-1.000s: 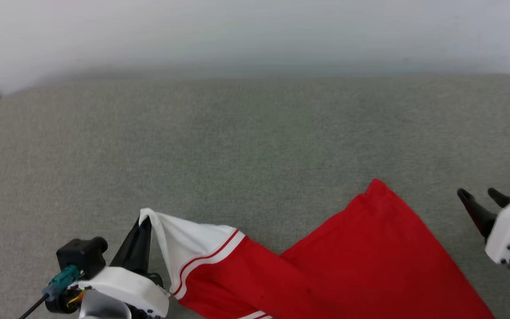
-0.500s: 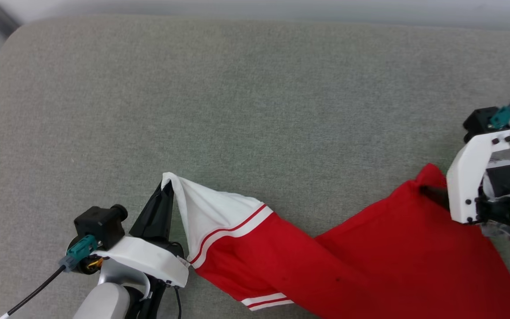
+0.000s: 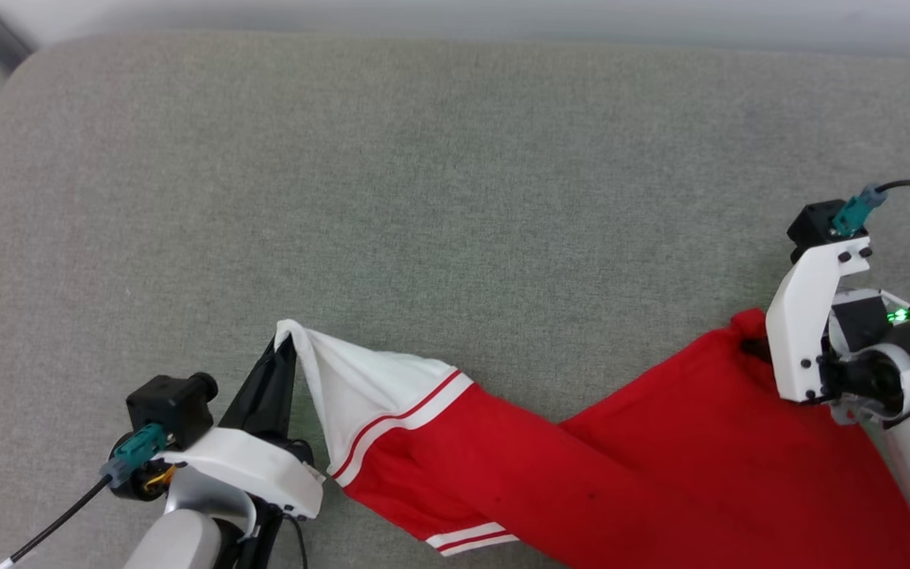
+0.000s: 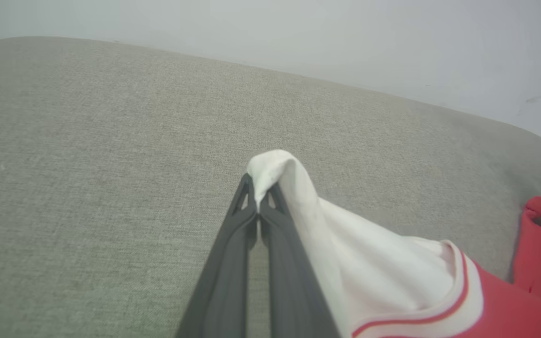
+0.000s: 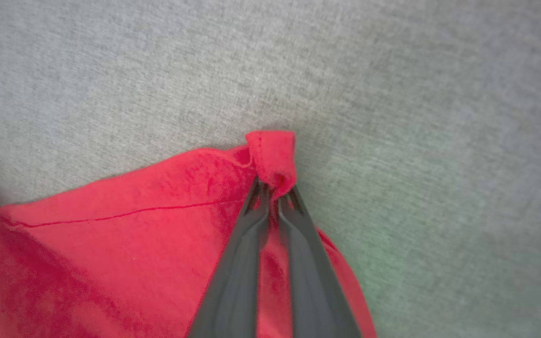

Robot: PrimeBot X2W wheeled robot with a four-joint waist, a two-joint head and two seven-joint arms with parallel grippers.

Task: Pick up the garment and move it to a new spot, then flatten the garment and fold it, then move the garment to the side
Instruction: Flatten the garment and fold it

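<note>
1. The garment (image 3: 621, 474) lies twisted on the near part of the grey cloth-covered desk (image 3: 455, 197). It runs from the lower left to the lower right corner of the head view. Its chest print is not visible.
2. The left claw (image 3: 287, 341) is pinched shut on the tip of the white sleeve (image 3: 360, 387). The left wrist view shows only a small fold of white cloth caught at the fingertips.
3. The right claw (image 5: 270, 188) is closed narrow on a rolled red corner (image 5: 270, 150) of the garment, and that bite is shallow too.
4. With so little cloth in either grip, a quick lift or a hard pull apart could slide a corner free. The red roll looks the likelier to go, since it sits right at the tips.
5. The cloth crosses over itself between the two claws. Carried that way, it would probably come down creased rather than flat.
6. A sleeve tip and a body corner are not matching points, so tension between them would pull the shirt on the diagonal and skew it.
7. Both sets of tips are low, so dragging could snag the desk's cover.
8. The left arm rises from the lower left of the head view, with its fingers pointing up and slightly right.
9. The right arm enters from the right edge with its wrist turned leftward over the garment. Its white mount hides most of the fingers in the head view.
</note>
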